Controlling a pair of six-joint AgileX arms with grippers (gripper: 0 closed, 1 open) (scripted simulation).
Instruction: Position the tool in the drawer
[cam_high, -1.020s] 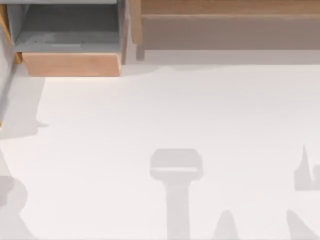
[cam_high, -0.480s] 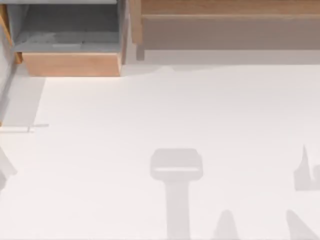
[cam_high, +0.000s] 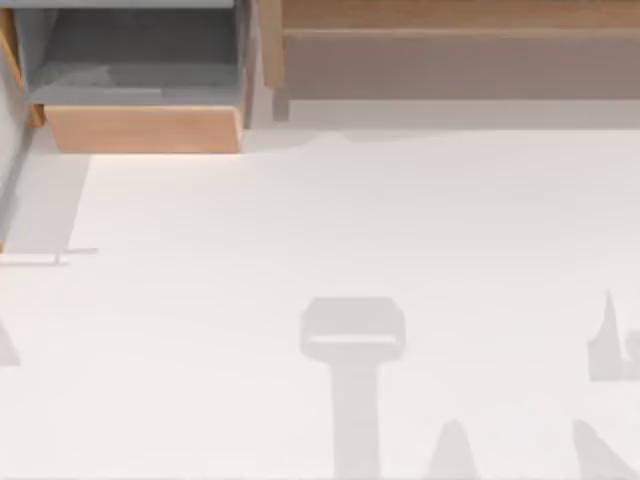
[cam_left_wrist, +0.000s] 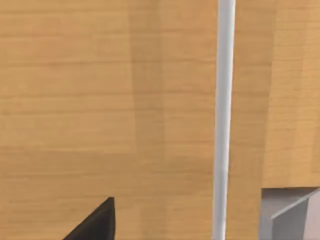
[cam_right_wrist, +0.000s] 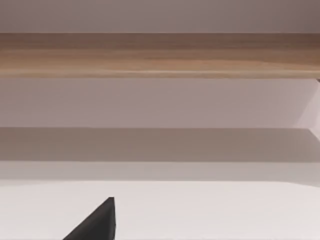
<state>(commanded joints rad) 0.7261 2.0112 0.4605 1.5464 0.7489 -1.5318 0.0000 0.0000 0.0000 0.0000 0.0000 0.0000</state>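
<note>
The drawer (cam_high: 140, 95) is sitting open at the surface's (cam_high: 330, 220) far left; either end effector's grip state is unclear.

A long wooden shelf (cam_high: 450, 30) is standing along the white table's (cam_high: 350, 220) far edge, shadows lying across the tabletop.

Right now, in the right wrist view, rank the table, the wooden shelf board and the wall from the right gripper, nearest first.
1. White table, beneath the right gripper.
2. Wooden shelf board, ahead, raised.
3. Wall, behind the shelf.
Left gripper faces a wooden panel.
</note>
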